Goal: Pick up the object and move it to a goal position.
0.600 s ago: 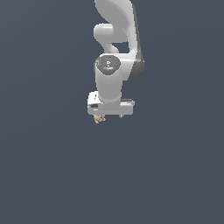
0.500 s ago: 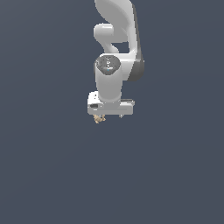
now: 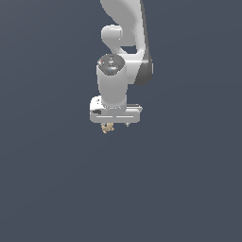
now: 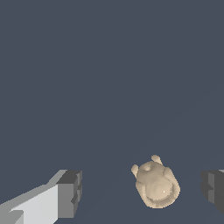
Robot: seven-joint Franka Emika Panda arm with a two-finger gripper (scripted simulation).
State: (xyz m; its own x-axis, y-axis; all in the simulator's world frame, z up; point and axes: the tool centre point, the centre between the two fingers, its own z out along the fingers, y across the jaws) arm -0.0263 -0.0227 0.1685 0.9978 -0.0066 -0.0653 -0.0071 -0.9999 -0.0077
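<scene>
Only the arm and gripper are seen to have moved since the earlier frames, slightly to the left. No writing can be read. The object (image 4: 156, 187) is framed, untouched, between the spread fingers (image 4: 69, 193) of the gripper (image 3: 115, 125).

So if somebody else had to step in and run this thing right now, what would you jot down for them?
Tool: open, pointing down, holding nothing. The wrist view shows its two dark fingertips apart with a wide gap.
Object: the small tan figure lies between the fingertips, nearer one of them, touching neither. In the exterior view it peeks out just below the tool.
Done: the tool is lined up over the figure.
Left: lower if needed, probably centre the figure in the gap, close, lift, carry to the goal. No goal marker shows in either view, so check where it is.
</scene>
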